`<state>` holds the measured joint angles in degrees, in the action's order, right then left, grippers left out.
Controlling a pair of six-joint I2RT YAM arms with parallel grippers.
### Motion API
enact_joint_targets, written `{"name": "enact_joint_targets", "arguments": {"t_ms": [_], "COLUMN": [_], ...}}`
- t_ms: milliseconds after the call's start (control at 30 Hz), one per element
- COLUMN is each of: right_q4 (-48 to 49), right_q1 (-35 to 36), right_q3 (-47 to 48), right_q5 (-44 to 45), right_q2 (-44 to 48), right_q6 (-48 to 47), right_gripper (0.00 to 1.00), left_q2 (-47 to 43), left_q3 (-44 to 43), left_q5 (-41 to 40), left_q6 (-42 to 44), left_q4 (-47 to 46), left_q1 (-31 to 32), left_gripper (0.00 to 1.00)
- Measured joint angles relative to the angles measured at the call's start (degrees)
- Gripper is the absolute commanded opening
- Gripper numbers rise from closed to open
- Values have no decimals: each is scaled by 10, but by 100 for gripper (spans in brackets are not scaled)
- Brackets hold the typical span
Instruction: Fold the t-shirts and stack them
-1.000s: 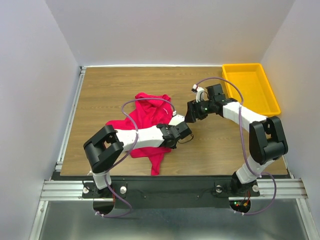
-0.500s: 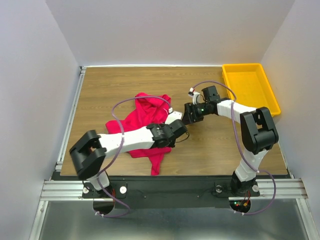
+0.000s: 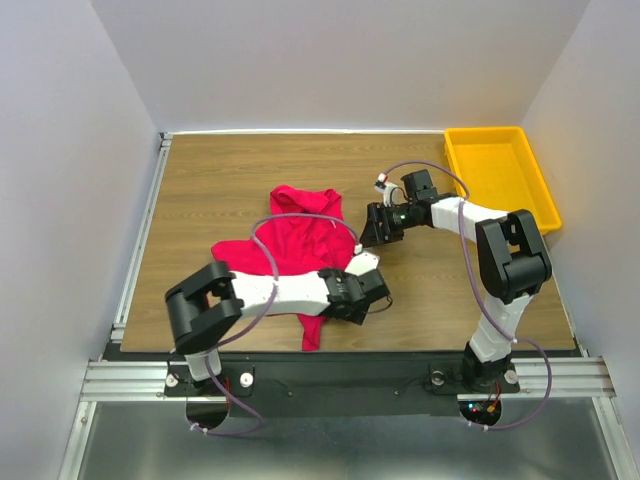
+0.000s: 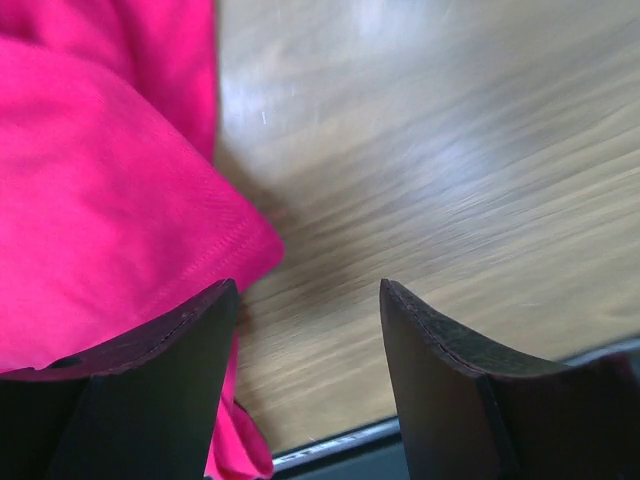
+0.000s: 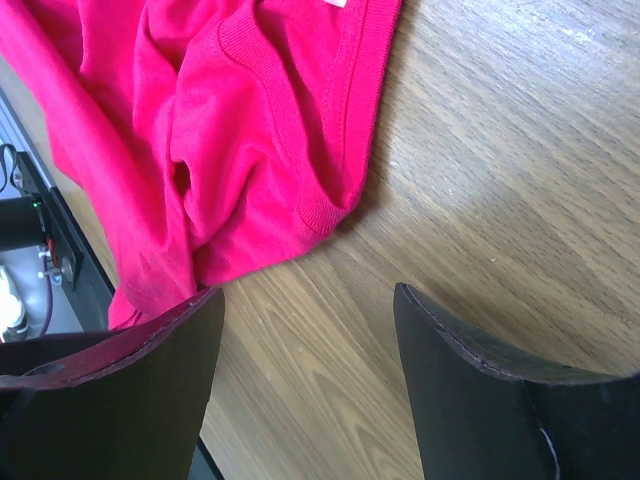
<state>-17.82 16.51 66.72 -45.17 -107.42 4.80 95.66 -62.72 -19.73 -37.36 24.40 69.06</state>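
Crimson-pink cotton short-sleeved t-shirt (image 3: pixel 290 250) lies crumpled and unfolded on the wooden desk (image 3: pixel 220 180), left of centre. It is well apart from the yellow plastic tray (image 3: pixel 455 170) at the far right corner.

Left gripper (image 4: pixel 305 295): jaws spread, with only bare wood between them. One finger overlaps a stitched hem at the shirt's near right edge.

Right gripper (image 5: pixel 305 300): jaws spread and empty, just beside the ribbed collar.

Risks noted:
- Closing from either position would likely catch wood, or only a thin lip of fabric that slips on lifting.
- Pinching several bunched layers together would drag the heap rather than spread it.
- The grippers sit near each other, so converging on the same edge invites a collision.
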Motion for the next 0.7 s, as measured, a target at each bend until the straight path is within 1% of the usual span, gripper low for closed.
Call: {"name": "enact_joint_targets", "arguments": {"t_ms": [100,267,500,600,633,700], "right_q4": [1,2,3,3,3,3], "right_q1": [0,0,0,0,0,0], "right_q3": [0,0,0,0,0,0], "right_q5": [0,0,0,0,0,0], "right_q2": [0,0,0,0,0,-2], "right_q6": [2,2,2,2,2,2], "right_gripper": [74,74,74,74,74,74], "left_q2": [57,114,123,123,123,124], "left_q3": [-9,-72,-82,-82,-82,-82], "left_q5": [-27,-92,-140,-151,-155,-158], "left_q6": [-2,-11,-15,-15,-16,-13], "left_q4": [30,71,104,109,110,110], "left_q1": [19,29,29,28,28,28], "left_gripper": [70,67,64,57,47,35]}}
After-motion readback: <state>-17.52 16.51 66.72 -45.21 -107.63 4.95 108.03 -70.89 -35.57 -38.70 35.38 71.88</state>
